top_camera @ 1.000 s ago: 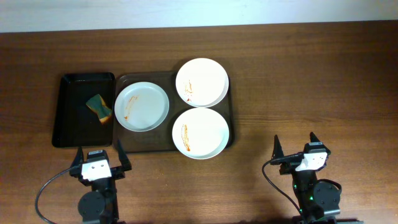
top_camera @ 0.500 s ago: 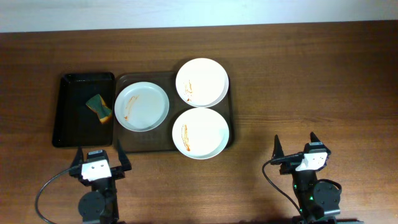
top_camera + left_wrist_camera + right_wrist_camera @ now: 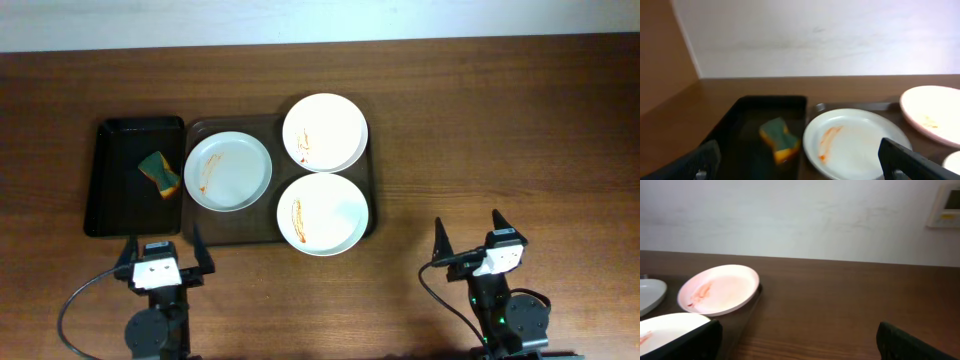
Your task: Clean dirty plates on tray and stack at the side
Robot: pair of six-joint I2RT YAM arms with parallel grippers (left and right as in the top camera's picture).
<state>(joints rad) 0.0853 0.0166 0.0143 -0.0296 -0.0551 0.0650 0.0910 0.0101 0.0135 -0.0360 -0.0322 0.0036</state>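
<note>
Plates on tray overhead; sponge in left-wrist view, not right-wrist.

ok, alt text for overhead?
Three round white plates with orange-red sauce smears sit on a dark brown rectangular tray; a green-and-yellow sponge lies in the black tray beside it. Below, the left gripper and right gripper are open.

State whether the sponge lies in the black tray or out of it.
In: the sponge rests inside the rim of the black tray.
</note>
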